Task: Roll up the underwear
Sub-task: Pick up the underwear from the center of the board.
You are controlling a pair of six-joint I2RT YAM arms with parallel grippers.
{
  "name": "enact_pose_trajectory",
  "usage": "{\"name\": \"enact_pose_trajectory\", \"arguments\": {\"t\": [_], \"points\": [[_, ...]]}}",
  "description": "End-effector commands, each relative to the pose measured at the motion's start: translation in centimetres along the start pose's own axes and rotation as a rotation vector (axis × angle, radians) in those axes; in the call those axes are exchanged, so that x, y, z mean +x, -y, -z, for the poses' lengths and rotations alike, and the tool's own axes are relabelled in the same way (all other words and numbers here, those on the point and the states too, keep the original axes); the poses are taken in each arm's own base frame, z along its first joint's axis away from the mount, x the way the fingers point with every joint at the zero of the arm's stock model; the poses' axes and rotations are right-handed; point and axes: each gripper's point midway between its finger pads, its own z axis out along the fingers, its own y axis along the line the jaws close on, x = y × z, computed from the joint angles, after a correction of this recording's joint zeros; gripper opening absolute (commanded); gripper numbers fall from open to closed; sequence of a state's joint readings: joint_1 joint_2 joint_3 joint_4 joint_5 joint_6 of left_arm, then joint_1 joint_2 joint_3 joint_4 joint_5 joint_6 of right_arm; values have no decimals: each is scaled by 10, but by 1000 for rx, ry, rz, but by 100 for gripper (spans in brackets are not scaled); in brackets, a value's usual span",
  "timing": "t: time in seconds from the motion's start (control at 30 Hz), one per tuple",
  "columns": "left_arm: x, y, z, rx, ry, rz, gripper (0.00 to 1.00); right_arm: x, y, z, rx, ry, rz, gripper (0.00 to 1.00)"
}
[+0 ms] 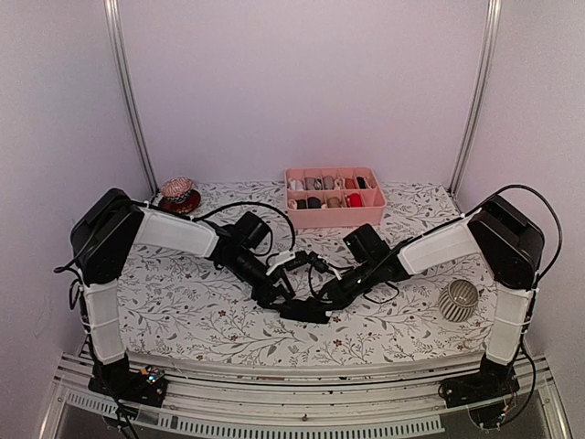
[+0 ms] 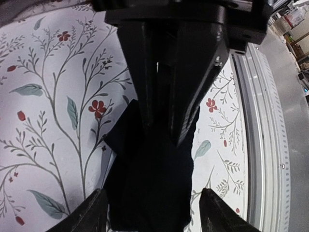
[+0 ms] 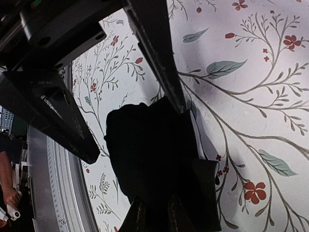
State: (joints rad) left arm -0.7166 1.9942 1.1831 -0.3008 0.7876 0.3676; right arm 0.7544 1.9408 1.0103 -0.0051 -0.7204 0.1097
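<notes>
From above, the two arms meet over the middle of the worktop (image 1: 183, 302), a little in from its near edge. The underwear (image 1: 306, 311) is the small black bundle lying under both of them. The left gripper (image 1: 279, 288) and right gripper (image 1: 322, 294) sit nose to nose there, too far off to read their jaws. Only this view takes in the rest: a pink tray (image 1: 334, 197) at the far edge, a ribbed grey object (image 1: 459, 299) toward the right edge, and a reddish object (image 1: 178, 194) by the far left corner.

The left wrist camera settles its own hand. Its fingers (image 2: 91, 215) stand wide apart, one on each side of the black cloth, gripping nothing. Opposite, the right gripper comes in with its jaws pinched on the far end of the cloth. The metal rail (image 2: 260, 121) along the near edge shows close by.

The right wrist camera shows what the others hide: its fingers (image 3: 137, 217) are nearly together with cloth bunched between them, a real hold. The bundle looks lumpy and only partly rolled, with a loose flap beside the pinch.

I'd judge this a re-grip partway through the roll. The right should hold its pinch firm so the roll cannot spring open. The left should close across the bundle's whole thickness, not just the top layer, before turning it further.
</notes>
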Motion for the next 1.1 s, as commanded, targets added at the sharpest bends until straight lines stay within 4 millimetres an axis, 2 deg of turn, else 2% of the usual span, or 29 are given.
{"name": "enact_pose_trajectory", "arguments": {"t": [0.0, 0.1, 0.33, 0.53, 0.67, 0.77, 0.8, 0.87, 0.9, 1.07], "points": [[-7, 2, -13, -5, -12, -25, 65, 25, 23, -8, 62, -67, -74, 5], [-5, -2, -17, -13, -24, -14, 58, 24, 23, -7, 68, -66, -74, 5], [12, -16, -29, -57, -92, 27, 57, 22, 22, -6, 68, -65, -64, 5], [22, -9, -36, 25, -129, 61, 51, 21, 24, -5, 86, -65, -59, 5], [30, -4, -36, 55, -159, 75, 42, 21, 26, -4, 103, -66, -57, 5], [39, -2, -36, 62, -188, 90, 28, 20, 26, -3, 111, -63, -49, 5], [41, -2, -36, 60, -198, 94, 22, 20, 27, -2, 115, -61, -46, 5], [46, -3, -37, 57, -214, 98, 3, 17, 26, 0, 120, -53, -35, 7], [48, -3, -37, 54, -219, 99, 0, 17, 25, 1, 123, -52, -31, 9], [48, -5, -36, 45, -216, 87, 0, 7, 17, 9, 114, -25, 13, 26]]}}
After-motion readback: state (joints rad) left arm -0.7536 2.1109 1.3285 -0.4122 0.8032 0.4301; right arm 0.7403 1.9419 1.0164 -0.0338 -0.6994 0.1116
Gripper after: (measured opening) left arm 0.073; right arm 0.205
